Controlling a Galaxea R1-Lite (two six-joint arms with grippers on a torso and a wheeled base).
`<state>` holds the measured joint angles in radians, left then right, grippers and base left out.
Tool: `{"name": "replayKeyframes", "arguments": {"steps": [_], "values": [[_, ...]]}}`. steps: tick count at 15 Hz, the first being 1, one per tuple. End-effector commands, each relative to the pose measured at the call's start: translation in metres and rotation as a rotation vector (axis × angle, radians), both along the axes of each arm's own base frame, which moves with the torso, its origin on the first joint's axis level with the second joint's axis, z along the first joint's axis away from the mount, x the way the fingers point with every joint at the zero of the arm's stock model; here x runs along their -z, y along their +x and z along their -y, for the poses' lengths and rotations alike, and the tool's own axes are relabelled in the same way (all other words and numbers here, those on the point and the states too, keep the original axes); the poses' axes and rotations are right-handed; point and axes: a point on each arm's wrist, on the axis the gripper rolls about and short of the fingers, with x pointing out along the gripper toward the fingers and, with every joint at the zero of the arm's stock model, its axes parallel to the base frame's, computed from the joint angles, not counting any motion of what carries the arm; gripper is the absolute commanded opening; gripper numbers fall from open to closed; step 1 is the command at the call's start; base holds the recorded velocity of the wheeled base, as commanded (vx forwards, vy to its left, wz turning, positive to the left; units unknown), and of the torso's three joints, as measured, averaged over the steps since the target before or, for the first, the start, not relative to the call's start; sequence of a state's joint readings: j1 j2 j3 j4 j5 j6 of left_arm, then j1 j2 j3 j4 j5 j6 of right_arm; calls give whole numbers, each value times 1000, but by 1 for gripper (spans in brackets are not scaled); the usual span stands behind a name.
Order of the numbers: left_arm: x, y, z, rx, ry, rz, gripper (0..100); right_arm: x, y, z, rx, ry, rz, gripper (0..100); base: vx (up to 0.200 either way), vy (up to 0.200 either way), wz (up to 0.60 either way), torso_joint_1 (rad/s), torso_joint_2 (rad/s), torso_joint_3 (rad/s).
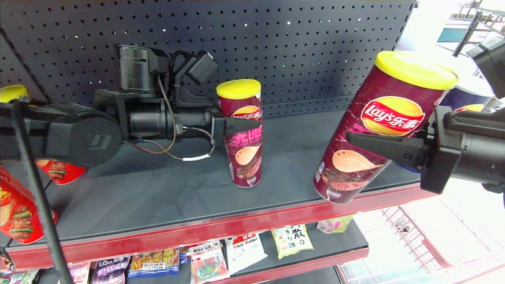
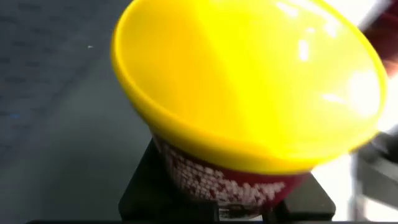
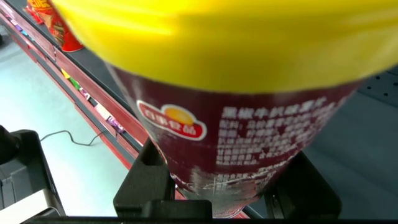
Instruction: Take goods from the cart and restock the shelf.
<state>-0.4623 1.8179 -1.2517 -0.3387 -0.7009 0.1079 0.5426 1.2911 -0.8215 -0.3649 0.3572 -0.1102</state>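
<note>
A maroon chip can with a yellow lid (image 1: 241, 134) stands upright in the middle of the dark shelf board (image 1: 158, 193). My left gripper (image 1: 244, 125) comes in from the left and is shut on its middle; the left wrist view looks down on its lid (image 2: 249, 81), with a finger (image 2: 146, 193) at each side. A second, same-looking chip can (image 1: 380, 126) is tilted with its lid to the right, its base above the shelf's front edge. My right gripper (image 1: 373, 146) is shut on it; the right wrist view has the can body (image 3: 242, 143) between the fingers (image 3: 140, 190).
Red chip cans (image 1: 17, 209) (image 1: 59, 171) stand at the shelf's left end, and a blue can (image 1: 467, 96) sits behind the right gripper. The pegboard back wall (image 1: 300, 43) closes the rear. Snack bags (image 1: 244, 252) fill the lower shelf. A pink wire cart (image 1: 410, 232) is at lower right.
</note>
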Motion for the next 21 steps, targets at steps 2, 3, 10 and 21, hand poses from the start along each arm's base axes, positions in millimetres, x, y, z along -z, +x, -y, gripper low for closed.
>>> {"name": "replayKeyframes", "arguments": {"steps": [2, 3, 10, 21], "values": [[-13, -15, -10, 58, -12, 65, 0, 0, 0, 0, -1, -1, -1, 0, 0, 0, 0, 0, 0, 0], [-13, -15, -10, 58, -12, 65, 0, 0, 0, 0, -1, -1, -1, 0, 0, 0, 0, 0, 0, 0], [2, -16, -24, 165, 29, 145, 0, -1, 0, 0, -1, 2, 1, 0, 0, 0, 0, 0, 0, 0], [10, -27, -10, 208, 38, 120, 0, -1, 0, 0, 1, 2, 1, 0, 0, 0, 0, 0, 0, 0]]}}
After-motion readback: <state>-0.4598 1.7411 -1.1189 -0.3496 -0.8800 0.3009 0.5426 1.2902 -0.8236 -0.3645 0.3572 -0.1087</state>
